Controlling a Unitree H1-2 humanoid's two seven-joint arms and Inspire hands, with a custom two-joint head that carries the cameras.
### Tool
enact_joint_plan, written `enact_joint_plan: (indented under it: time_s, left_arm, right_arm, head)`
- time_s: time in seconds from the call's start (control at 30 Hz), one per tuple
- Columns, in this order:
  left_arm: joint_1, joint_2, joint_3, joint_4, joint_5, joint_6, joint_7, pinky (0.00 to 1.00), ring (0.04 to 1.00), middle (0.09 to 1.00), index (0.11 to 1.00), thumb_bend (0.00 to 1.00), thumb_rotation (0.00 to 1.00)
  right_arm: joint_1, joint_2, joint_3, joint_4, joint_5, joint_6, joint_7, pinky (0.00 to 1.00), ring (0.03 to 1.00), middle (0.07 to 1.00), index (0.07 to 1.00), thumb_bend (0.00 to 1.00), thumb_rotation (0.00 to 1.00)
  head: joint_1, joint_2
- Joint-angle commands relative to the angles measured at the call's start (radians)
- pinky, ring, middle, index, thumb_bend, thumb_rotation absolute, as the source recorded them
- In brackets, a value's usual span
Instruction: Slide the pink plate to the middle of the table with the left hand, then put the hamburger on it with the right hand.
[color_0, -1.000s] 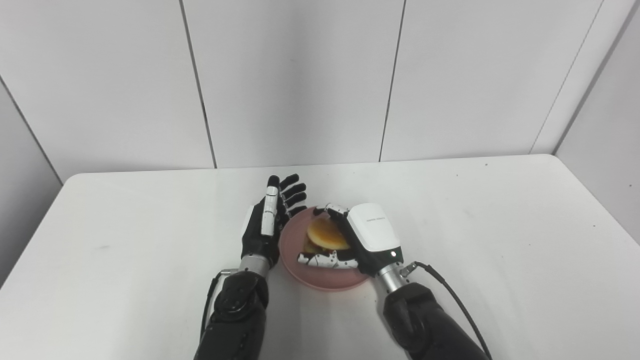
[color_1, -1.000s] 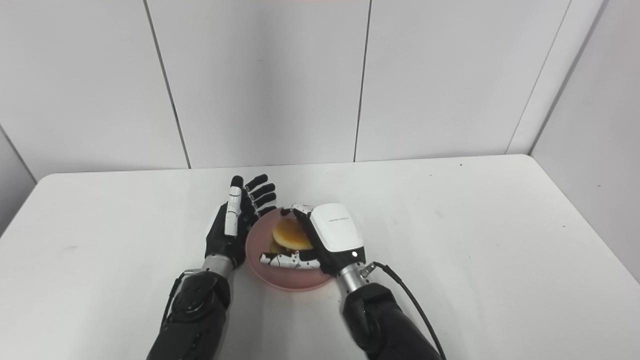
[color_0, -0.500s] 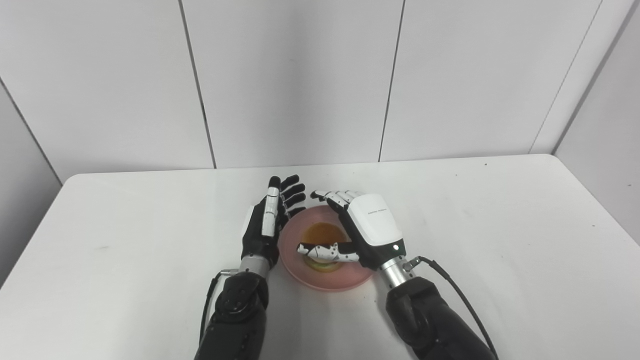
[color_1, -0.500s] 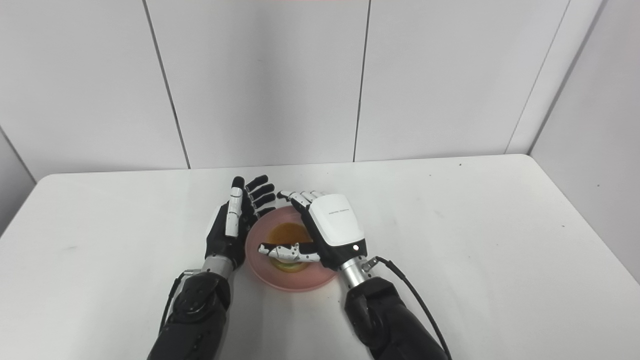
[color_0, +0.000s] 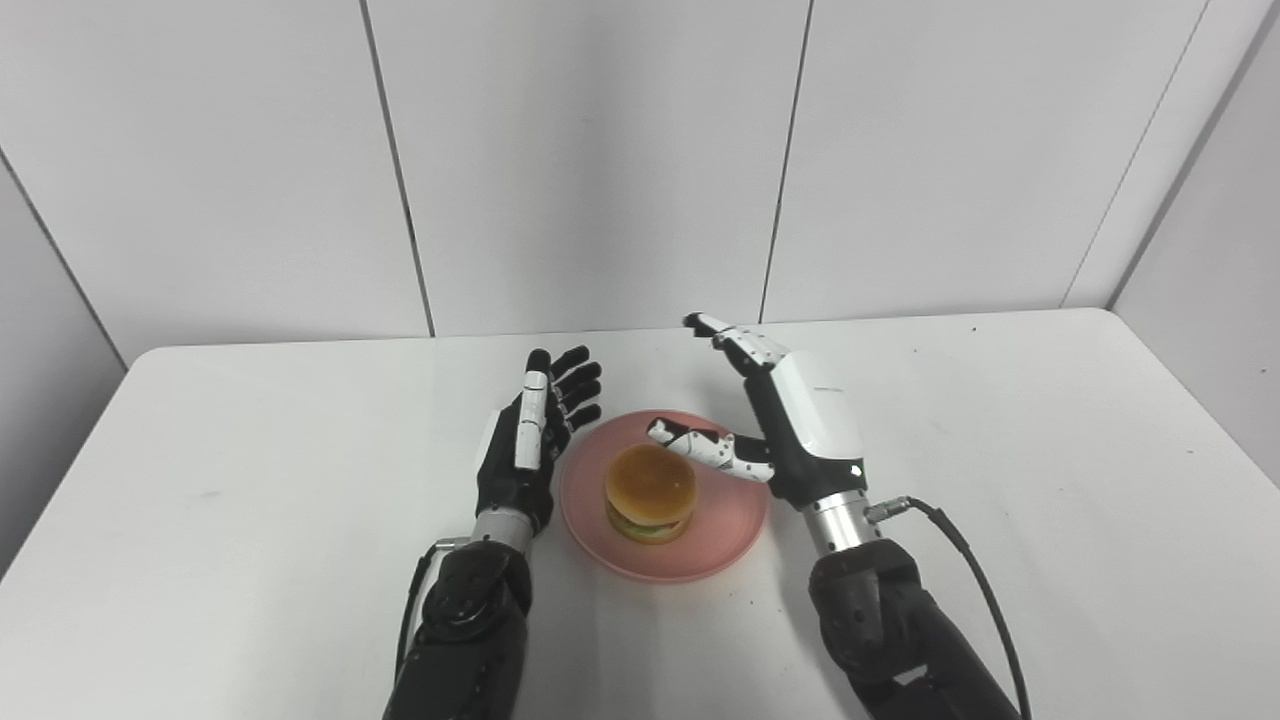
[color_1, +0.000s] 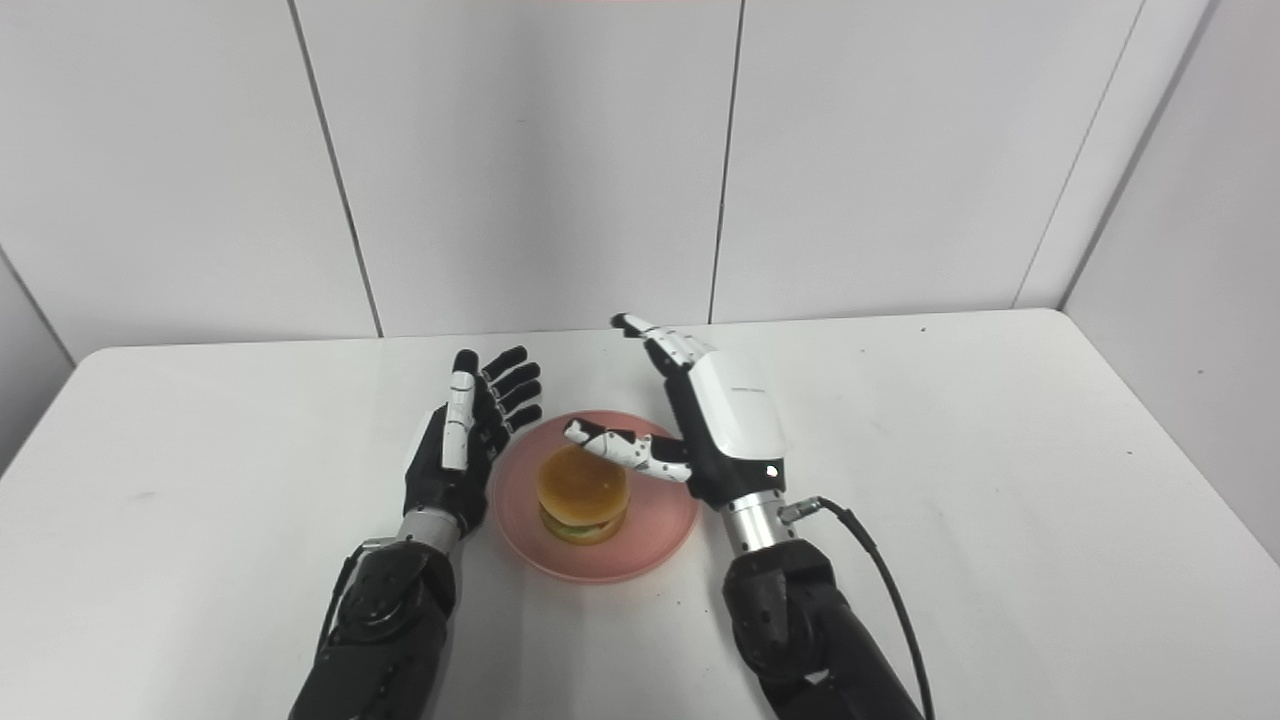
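The pink plate (color_0: 712, 548) lies near the middle of the white table, toward the front. A hamburger (color_0: 650, 492) with a tan bun sits upright on its centre. My right hand (color_0: 790, 430) hovers just right of the plate, raised and open, fingers stretched up and away, its thumb reaching over the plate's right part above the bun. My left hand (color_0: 528, 450) stands on edge at the plate's left rim, open, fingers straight and pointing away from me. Neither hand holds anything.
The white table (color_0: 1000, 480) runs to a far edge against white wall panels. A black cable (color_0: 975, 580) trails from my right wrist over the table's near right part. A few small dark specks mark the surface.
My right hand let go of the hamburger, opened, and lifted up and to the right off the plate. The hamburger now rests on the plate. The left hand barely moved.
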Motion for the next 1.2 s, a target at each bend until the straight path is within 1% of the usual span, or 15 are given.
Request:
enact_joint_plan:
  time_s: [0.0,0.03,0.07,0.13,0.17,0.23,0.3,0.33,0.4,0.53,0.57,0.73,0.8,1.0,1.17]
  left_arm:
    - [-0.016,0.015,-0.005,-0.045,0.042,-0.035,0.038,0.81,0.843,0.819,0.776,0.79,0.99]
    - [-0.013,0.015,-0.004,-0.046,0.051,-0.048,0.054,0.84,0.859,0.839,0.801,0.79,0.99]
    - [-0.011,0.014,-0.001,-0.048,0.058,-0.058,0.070,0.87,0.872,0.853,0.823,0.79,0.97]
    - [-0.006,0.010,0.004,-0.049,0.067,-0.079,0.094,0.88,0.878,0.859,0.832,0.78,0.96]
    - [-0.003,0.008,0.006,-0.050,0.074,-0.095,0.108,0.90,0.894,0.876,0.849,0.78,0.95]
    - [0.003,0.007,0.005,-0.054,0.095,-0.116,0.143,0.93,0.933,0.917,0.879,0.78,0.95]
    - [0.009,0.008,0.001,-0.061,0.117,-0.116,0.170,0.92,0.943,0.937,0.890,0.77,0.98]
    - [0.012,0.009,-0.001,-0.067,0.122,-0.110,0.174,0.94,0.952,0.947,0.892,0.76,0.99]
    - [0.021,0.011,-0.008,-0.082,0.131,-0.087,0.175,0.95,0.960,0.950,0.896,0.75,1.00]
    - [0.036,0.010,-0.011,-0.102,0.135,-0.061,0.184,0.97,0.968,0.952,0.895,0.75,1.00]
    - [0.039,0.009,-0.009,-0.106,0.135,-0.056,0.186,0.98,0.970,0.955,0.898,0.73,1.00]
    - [0.034,0.012,-0.008,-0.096,0.139,-0.046,0.186,1.00,0.974,0.961,0.896,0.72,1.00]
    - [0.029,0.011,-0.008,-0.089,0.138,-0.045,0.187,1.00,0.971,0.963,0.896,0.72,1.00]
    - [0.021,0.008,-0.012,-0.078,0.144,-0.038,0.190,0.98,0.961,0.960,0.898,0.72,1.00]
    - [0.021,0.015,-0.016,-0.080,0.145,-0.025,0.184,0.98,0.959,0.966,0.908,0.74,1.00]
  right_arm:
    - [-0.019,0.023,-0.040,0.001,0.091,-0.046,-0.001,0.70,0.794,0.833,0.817,0.68,0.95]
    - [-0.020,0.033,-0.063,0.016,0.159,-0.040,0.028,0.72,0.817,0.854,0.830,0.68,0.97]
    - [-0.020,0.041,-0.084,0.031,0.224,-0.031,0.058,0.78,0.856,0.880,0.845,0.71,0.98]
    - [-0.021,0.051,-0.114,0.059,0.309,-0.034,0.096,0.80,0.868,0.888,0.850,0.72,0.98]
    - [-0.022,0.055,-0.129,0.083,0.348,-0.051,0.107,0.79,0.865,0.884,0.852,0.73,0.99]
    - [-0.026,0.068,-0.157,0.125,0.420,-0.082,0.123,0.79,0.861,0.877,0.853,0.70,1.00]
    - [-0.030,0.083,-0.184,0.157,0.489,-0.093,0.141,0.81,0.876,0.885,0.862,0.65,1.00]
    - [-0.033,0.090,-0.195,0.169,0.517,-0.090,0.151,0.85,0.897,0.899,0.873,0.64,1.00]
    - [-0.038,0.102,-0.217,0.189,0.570,-0.079,0.169,0.87,0.901,0.909,0.882,0.66,1.00]
    - [-0.047,0.113,-0.239,0.220,0.615,-0.048,0.183,0.89,0.894,0.910,0.890,0.76,1.00]
    - [-0.048,0.114,-0.243,0.224,0.623,-0.042,0.187,0.90,0.897,0.904,0.884,0.77,1.00]
    - [-0.044,0.103,-0.221,0.220,0.595,-0.013,0.202,0.87,0.869,0.906,0.869,0.73,1.00]
    - [-0.045,0.109,-0.230,0.218,0.617,0.007,0.211,0.87,0.868,0.908,0.866,0.74,1.00]
    - [-0.054,0.120,-0.258,0.225,0.686,0.032,0.238,0.78,0.844,0.888,0.872,0.76,1.00]
    - [-0.056,0.115,-0.253,0.224,0.690,0.037,0.244,0.79,0.845,0.882,0.873,0.75,1.00]
  head:
    - [0.000,0.001]
    - [0.014,0.001]
    - [0.019,0.000]
    - [0.026,-0.001]
    - [0.026,-0.001]
    - [0.026,-0.002]
    - [0.025,-0.002]
    - [0.025,-0.003]
    - [0.026,-0.003]
    - [0.033,-0.001]
    - [0.033,-0.001]
    - [0.031,0.002]
    - [0.031,0.003]
    - [0.039,0.006]
    - [0.029,0.009]
